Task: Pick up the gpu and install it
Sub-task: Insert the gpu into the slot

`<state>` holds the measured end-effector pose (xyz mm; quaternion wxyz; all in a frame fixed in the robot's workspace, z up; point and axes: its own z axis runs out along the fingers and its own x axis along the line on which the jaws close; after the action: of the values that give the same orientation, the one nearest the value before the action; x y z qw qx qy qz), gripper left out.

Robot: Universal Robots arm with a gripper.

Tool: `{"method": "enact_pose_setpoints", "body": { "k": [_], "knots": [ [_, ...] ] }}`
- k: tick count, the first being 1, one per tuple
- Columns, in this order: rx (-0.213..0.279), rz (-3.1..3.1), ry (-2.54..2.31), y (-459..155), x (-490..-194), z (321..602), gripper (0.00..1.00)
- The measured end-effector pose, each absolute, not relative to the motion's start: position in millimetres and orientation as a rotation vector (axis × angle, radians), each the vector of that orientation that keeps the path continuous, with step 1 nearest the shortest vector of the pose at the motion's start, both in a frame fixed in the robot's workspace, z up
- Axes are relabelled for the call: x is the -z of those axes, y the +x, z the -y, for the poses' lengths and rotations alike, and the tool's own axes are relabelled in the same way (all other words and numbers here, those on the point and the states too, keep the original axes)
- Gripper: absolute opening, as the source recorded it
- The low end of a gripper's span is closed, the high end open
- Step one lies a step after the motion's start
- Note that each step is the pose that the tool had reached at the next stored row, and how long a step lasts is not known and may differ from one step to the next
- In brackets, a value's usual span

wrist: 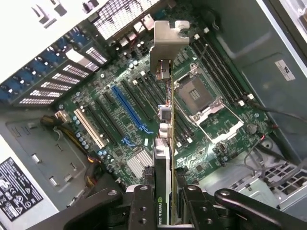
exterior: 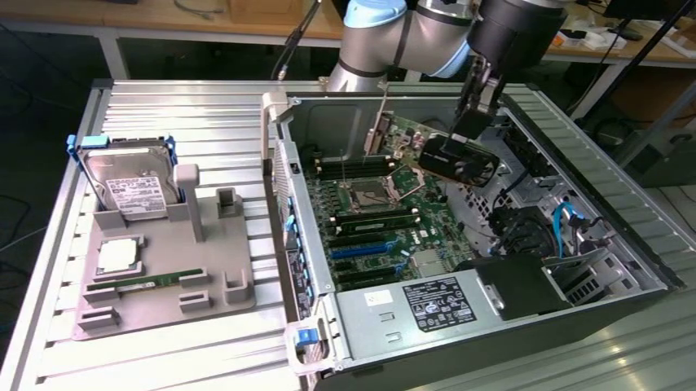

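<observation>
Upper centre, exterior view: black two-finger gripper clamping thin green-edged, silver-bracketed gpu edgewise; best kept upright, squared to long blue motherboard slot.

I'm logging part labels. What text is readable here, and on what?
"NVIDIA", followed by cut-off letters: on the gpu.
power supply label: too small to read.
hard drive label: too small to read.
case-wall sticker: blurred.

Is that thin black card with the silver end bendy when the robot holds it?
Probably stiff: the thin black card with the silver end bracket runs straight from the gripper without sagging. Likely fragile, since small parts line its green board. Gripped near one end, it may twist if bumped.
</observation>
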<state>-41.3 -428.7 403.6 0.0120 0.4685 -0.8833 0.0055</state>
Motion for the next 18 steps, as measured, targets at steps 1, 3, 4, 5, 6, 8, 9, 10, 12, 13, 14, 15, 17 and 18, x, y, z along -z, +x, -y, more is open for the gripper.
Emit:
{"method": "enact_pose_setpoints", "body": {
  "k": [1,3,4,5,6,8,9,10,12,13,14,15,17,18],
  "knots": [
    [-0.018,2.737,1.494,-41.3,-403.5,428.7,0.27],
    [-0.019,2.707,1.546,-41.3,-403.2,428.7,0.27],
    [-0.019,2.694,1.569,-41.3,-403.1,428.7,0.27],
    [-0.019,2.68,1.594,-41.3,-403.0,428.7,0.27],
    [-0.02,2.664,1.62,-41.3,-402.8,428.7,0.27],
    [-0.021,2.626,1.681,-41.3,-402.2,428.7,0.27],
    [-0.022,2.607,1.711,-41.3,-401.8,428.7,0.27],
    [-0.022,2.592,1.734,-41.3,-401.4,428.7,0.27],
    [-0.023,2.556,1.787,-41.3,-400.7,428.7,0.27],
    [-0.023,2.533,1.82,-41.3,-400.3,428.7,0.27],
    [-0.024,2.516,1.843,-41.3,-399.9,428.7,0.27],
    [-0.024,2.498,1.867,-41.3,-399.6,428.7,0.27],
    [-0.025,2.462,1.915,-41.3,-398.8,428.7,0.27],
    [-0.025,2.447,1.934,-41.3,-398.4,428.7,0.27]
  ]
}}
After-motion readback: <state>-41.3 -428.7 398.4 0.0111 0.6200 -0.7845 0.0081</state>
